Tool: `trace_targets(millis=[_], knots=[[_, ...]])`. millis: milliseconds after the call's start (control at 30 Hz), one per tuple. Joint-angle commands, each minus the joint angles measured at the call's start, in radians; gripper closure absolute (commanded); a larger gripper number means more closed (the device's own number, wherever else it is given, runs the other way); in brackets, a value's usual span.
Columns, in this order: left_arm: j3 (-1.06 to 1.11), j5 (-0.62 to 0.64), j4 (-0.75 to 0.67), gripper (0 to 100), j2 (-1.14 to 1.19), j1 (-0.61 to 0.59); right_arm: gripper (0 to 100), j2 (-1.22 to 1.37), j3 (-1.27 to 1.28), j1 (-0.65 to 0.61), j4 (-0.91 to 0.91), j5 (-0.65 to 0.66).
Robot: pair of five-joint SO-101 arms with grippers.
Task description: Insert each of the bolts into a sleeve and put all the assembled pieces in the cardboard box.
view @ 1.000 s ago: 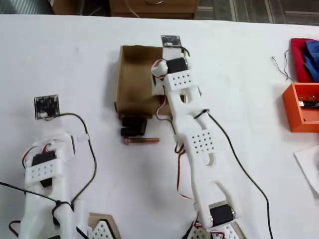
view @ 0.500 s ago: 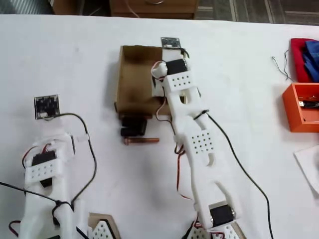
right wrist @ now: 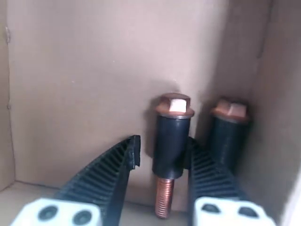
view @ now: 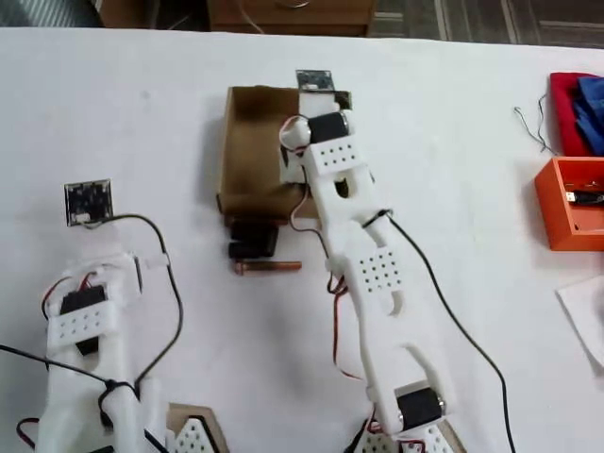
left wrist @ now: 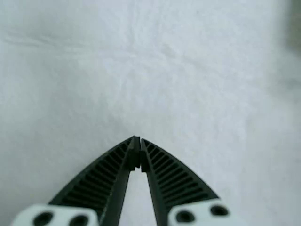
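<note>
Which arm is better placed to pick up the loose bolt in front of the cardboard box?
Probably left. The left pincer is shut and empty over the table, with an open path to the bolt. The right pincer stands open around an assembled piece inside the cardboard box.

Brown cardboard box [view: 247, 151], copper bolts [right wrist: 174, 104], black sleeves [right wrist: 170, 146], white table [view: 142, 113]

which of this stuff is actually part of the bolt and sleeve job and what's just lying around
Part of the job:
- cardboard box
- assembled piece lying in it, thread showing
- second assembled piece in the box corner
- loose bolt on the table
- black sleeve next to that bolt

Just lying about:
- orange box
- red and blue cloth
- thin wire
- paper sheet
</note>
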Motion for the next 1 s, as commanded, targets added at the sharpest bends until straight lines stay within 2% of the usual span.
trace_targets(millis=[0, 100, 467, 733, 833, 967], knots=[[-0.004, -0.011, -0.018, 97, -0.006, 0.011, 83.7, -0.008, -0.095, 0.018, 0.013, 0.003], [-0.004, -0.011, -0.018, 97, -0.006, 0.011, 83.7, -0.018, -0.186, 0.015, 0.041, 0.003], [-0.004, -0.011, -0.018, 97, -0.006, 0.011, 83.7, -0.300, -0.173, 0.016, 0.104, 0.014], [-0.004, -0.006, -0.018, 97, -0.006, 0.005, 86.8, -0.565, -0.153, -0.025, 0.110, 0.222], [-0.008, -0.003, -0.018, 97, -0.006, -0.021, 91.7, -0.665, -0.017, -0.059, 0.111, 0.298], [-0.012, 0.081, -0.034, 97, -0.009, -0.098, 90.0, -0.888, 0.420, -0.113, 0.111, 0.302]])
